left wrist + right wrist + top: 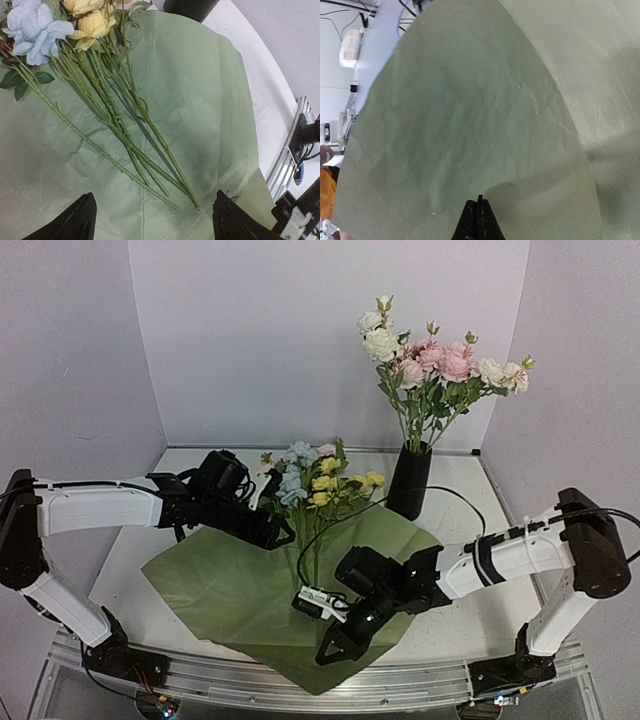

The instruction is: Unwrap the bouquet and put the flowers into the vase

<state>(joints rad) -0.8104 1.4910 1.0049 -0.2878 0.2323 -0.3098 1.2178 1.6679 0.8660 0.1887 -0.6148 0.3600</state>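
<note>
Left gripper (282, 536) sits left of centre in the overhead view, at the far edge of the green wrapping paper (215, 580), its jaws spread wide with nothing between them. In its wrist view the two black fingers (75, 222) stand in the lower corners. The cut stem ends lie on the paper just ahead of them, nearer the lower-right one.

The paper lies spread, green side up, over the middle of the white table (140, 530).

The flowers (316, 483) lie loose on it, just right of the left gripper. Their pale blue, yellow and cream blooms are at the paper's far edge in mid-frame, and the thin green stems run down the frame.

Right gripper (326, 652) is at lower centre, right of the stem ends, over the paper's near part with its jaws pressed together. In its wrist view the fingertips (471, 225) meet at the bottom edge over the paper. Whether a fold is pinched between them cannot be told.

Further right and higher in the frame, the black vase (410, 483) stands upright on the table just beside the paper's far right corner. It is apart from the flowers and has a bunch of cream and pink roses (432, 362) in it.
</note>
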